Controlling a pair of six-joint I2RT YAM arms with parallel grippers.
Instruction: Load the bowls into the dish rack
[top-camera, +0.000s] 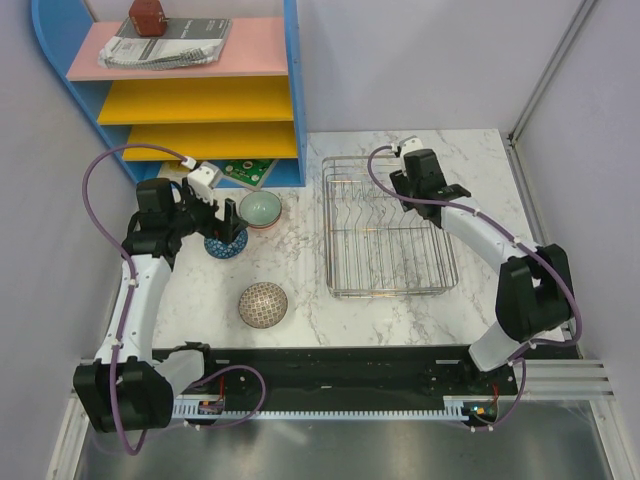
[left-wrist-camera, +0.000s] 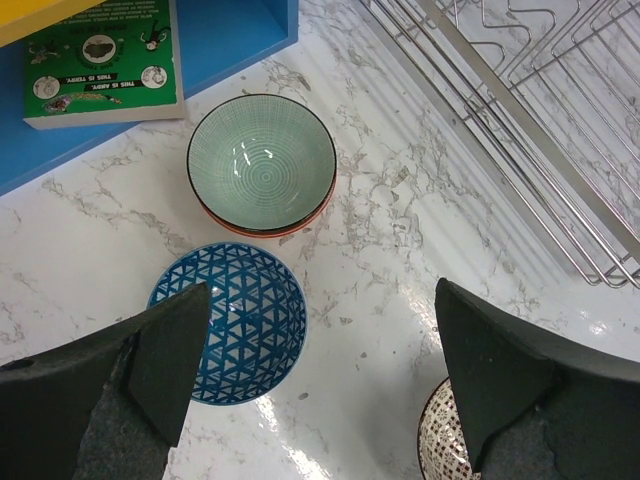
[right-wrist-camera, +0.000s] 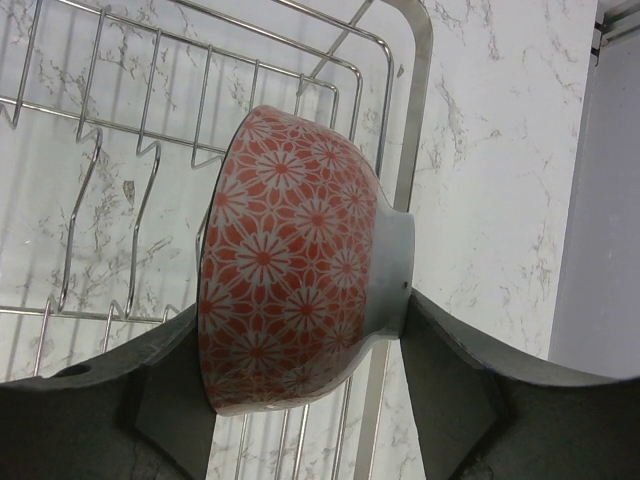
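Note:
My right gripper (right-wrist-camera: 305, 318) is shut on a red-and-white flower-patterned bowl (right-wrist-camera: 290, 260). The bowl is held on its side, rim against the left finger and foot against the right, above the far right corner of the chrome wire dish rack (right-wrist-camera: 398, 120) (top-camera: 388, 228). My left gripper (left-wrist-camera: 320, 360) (top-camera: 225, 222) hangs open over the marble, by a dark blue patterned bowl (left-wrist-camera: 235, 320) (top-camera: 226, 243), with a beige mesh-patterned bowl (left-wrist-camera: 440, 445) (top-camera: 263, 304) nearer the front edge. A pale green bowl (left-wrist-camera: 262, 162) (top-camera: 260, 209) sits nested in an orange-rimmed one just beyond. In the top view my right gripper (top-camera: 420, 172) hides its bowl.
A blue shelf unit (top-camera: 293, 100) with yellow and pink shelves stands at the back left, close behind the bowls. A green printed box (left-wrist-camera: 100, 60) lies in its lowest bay. A booklet (top-camera: 165, 45) and a red-brown object (top-camera: 148, 15) rest on top. Walls close in on both sides.

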